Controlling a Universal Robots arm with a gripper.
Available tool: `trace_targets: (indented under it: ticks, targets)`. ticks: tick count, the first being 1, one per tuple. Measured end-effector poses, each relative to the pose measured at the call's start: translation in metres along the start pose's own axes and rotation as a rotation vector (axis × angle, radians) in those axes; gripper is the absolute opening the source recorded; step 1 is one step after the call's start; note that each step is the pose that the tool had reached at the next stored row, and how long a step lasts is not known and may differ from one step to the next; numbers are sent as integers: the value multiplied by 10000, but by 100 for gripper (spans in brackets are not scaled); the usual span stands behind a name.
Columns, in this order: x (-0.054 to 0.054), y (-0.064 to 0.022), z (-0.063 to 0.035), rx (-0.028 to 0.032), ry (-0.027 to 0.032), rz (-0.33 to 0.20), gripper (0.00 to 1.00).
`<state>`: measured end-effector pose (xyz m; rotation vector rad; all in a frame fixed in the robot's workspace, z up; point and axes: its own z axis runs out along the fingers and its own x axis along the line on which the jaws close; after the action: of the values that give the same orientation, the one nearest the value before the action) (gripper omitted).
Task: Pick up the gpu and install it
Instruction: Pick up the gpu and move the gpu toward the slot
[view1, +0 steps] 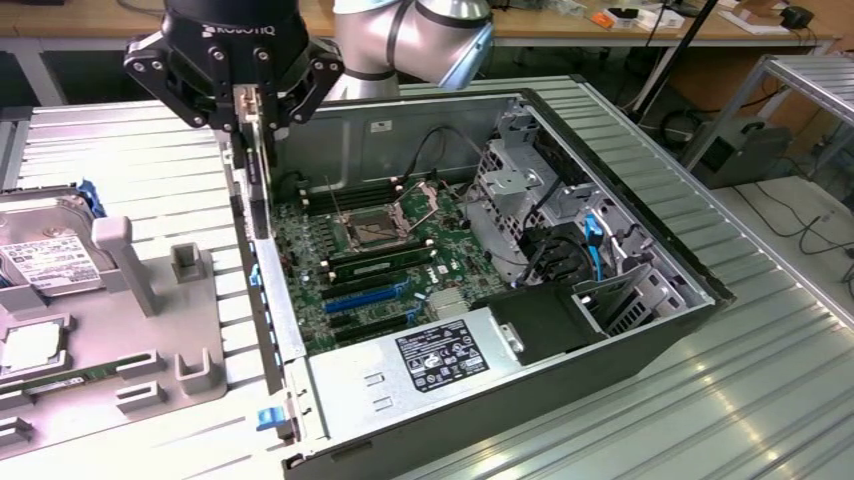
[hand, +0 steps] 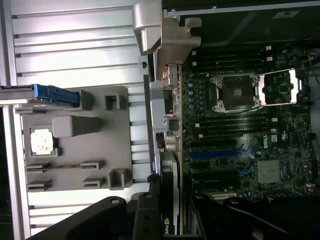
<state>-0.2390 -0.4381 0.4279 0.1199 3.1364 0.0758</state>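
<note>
My gripper (view1: 251, 120) is shut on the gpu (view1: 254, 195), which hangs edge-on and upright below the fingers. It hovers above the left wall of the open computer case (view1: 667, 330), over the edge of the motherboard (view1: 387, 260). In the wrist view the gpu (hand: 169, 150) runs away from the gripper (hand: 167, 212), and its silver end bracket (hand: 167, 45) is at the far end. The card lies along the motherboard (hand: 240, 150) edge, near the blue slot (hand: 215, 154). That blue slot (view1: 360, 297) lies lower down inside the case.
A grey parts fixture (view1: 134, 330) sits on the exterior view's left with a hard drive (view1: 47, 255) and a processor chip (hand: 41, 141). Inside the case are the open processor socket (view1: 374, 228), a drive cage (view1: 534, 190), black cables and the power supply (view1: 427, 360).
</note>
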Motion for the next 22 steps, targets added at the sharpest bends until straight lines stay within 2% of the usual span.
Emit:
trace_targets:
  ticks: [4,12,22]
  targets:
    - [-141,11,0,1,0,0,27]
    - [-344,26,1,0,0,-1,27]
    - [-533,41,2,0,0,-1,27]
